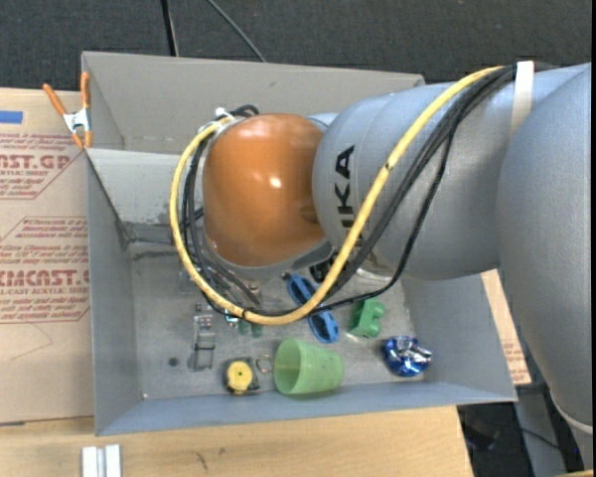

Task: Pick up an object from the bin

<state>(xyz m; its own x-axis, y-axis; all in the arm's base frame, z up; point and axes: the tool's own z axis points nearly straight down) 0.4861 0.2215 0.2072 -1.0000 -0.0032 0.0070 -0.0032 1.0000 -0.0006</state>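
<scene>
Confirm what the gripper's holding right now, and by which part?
Cannot tell: the arm's orange domed wrist cover blocks the view beneath it. The green plastic cup on its side and the small yellow disc lie loose nearby.

One camera looks down into the grey bin (107, 296) from close above, tipped off vertical so its 12 and 9 o'clock walls show; the arm (457, 167) enters from 3 o'clock.

Grey KUKA-marked arm (541, 167), orange wrist cover (258, 192), yellow and black cables (180, 207).
</scene>
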